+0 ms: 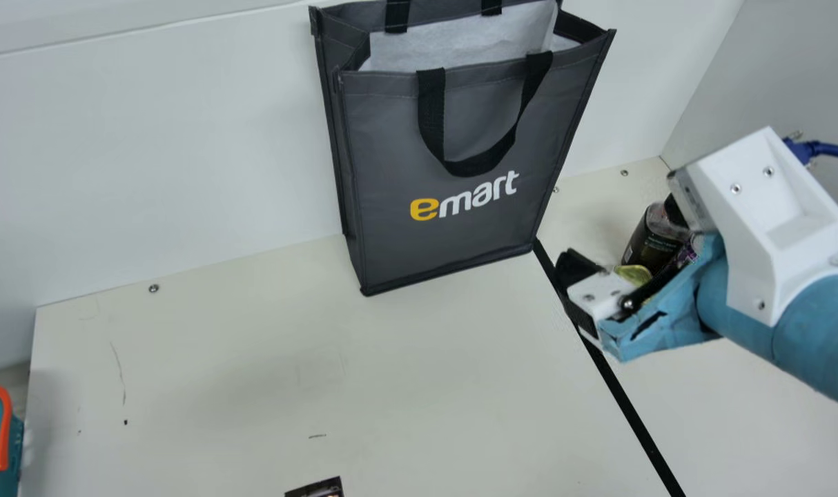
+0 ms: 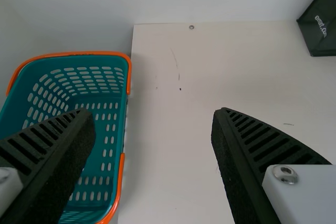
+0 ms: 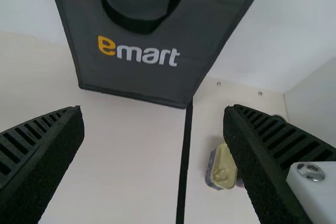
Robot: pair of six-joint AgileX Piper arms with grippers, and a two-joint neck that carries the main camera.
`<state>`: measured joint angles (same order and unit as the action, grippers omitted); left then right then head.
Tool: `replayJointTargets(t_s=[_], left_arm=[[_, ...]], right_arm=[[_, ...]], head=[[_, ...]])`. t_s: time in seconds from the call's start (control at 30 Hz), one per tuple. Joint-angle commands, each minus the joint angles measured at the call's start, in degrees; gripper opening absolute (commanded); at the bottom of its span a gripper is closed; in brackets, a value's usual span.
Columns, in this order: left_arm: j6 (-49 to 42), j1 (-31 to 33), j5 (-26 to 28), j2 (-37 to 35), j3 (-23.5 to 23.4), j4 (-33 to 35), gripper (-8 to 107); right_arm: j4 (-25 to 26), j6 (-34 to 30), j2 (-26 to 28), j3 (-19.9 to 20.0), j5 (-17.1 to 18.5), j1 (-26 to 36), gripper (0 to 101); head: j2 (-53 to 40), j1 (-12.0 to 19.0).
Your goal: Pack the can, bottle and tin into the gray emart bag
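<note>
Nearest you, a dark printed piece (image 1: 317,489) is peeking in at the near edge; you can't tell what it is. Your left gripper (image 2: 153,111) is hanging spread, pinching nothing, with the orange-rimmed basket (image 2: 107,129) sitting beside the worktop's left edge.

Your right gripper (image 3: 155,109) is also hanging spread and bare. Just beyond it, right of the black strip (image 1: 629,406), the yellow-lidded tin (image 3: 223,167) is standing close to a dark bottle (image 1: 645,238) and a purple-marked item (image 1: 688,254), probably the can. They're crowding together, so you're risking a finger landing on a neighbour, or a closing grip knocking one over.

Farther back, the gray emart bag (image 1: 453,138) is standing upright and open near the back edge. Its front handle (image 1: 431,103) is drooping outside; if you're carrying too low, you may be catching the rim and tipping it.

The cream worktop (image 1: 219,373) is showing scuffs and specks, with screws dotting its back edge. Pale walls are rising behind and to the right, where a blue cable (image 1: 830,148) is trailing.
</note>
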<state>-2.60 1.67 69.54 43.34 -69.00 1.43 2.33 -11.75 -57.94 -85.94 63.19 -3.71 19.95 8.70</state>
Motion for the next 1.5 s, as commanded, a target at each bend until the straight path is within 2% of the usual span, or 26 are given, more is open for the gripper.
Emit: replayJointTargets(t_s=[0.0,0.7,1.47], left_arm=[[0.0,0.0,0.0,0.0,0.0,0.0,90],[0.0,0.0,0.0,0.0,0.0,0.0,90],[0.0,0.0,0.0,0.0,0.0,0.0,90]], right_arm=[[-0.33,-1.31,-0.91,-1.32,-0.1,-0.05,91],[-2.21,-11.23,-9.57,-12.4,-1.15,-0.61,91],[-7.84,-20.94,-19.04,-23.65,-0.26,1.9,91]], head=[[0.05,1.3],[0.05,1.3],[0.05,1.3]])
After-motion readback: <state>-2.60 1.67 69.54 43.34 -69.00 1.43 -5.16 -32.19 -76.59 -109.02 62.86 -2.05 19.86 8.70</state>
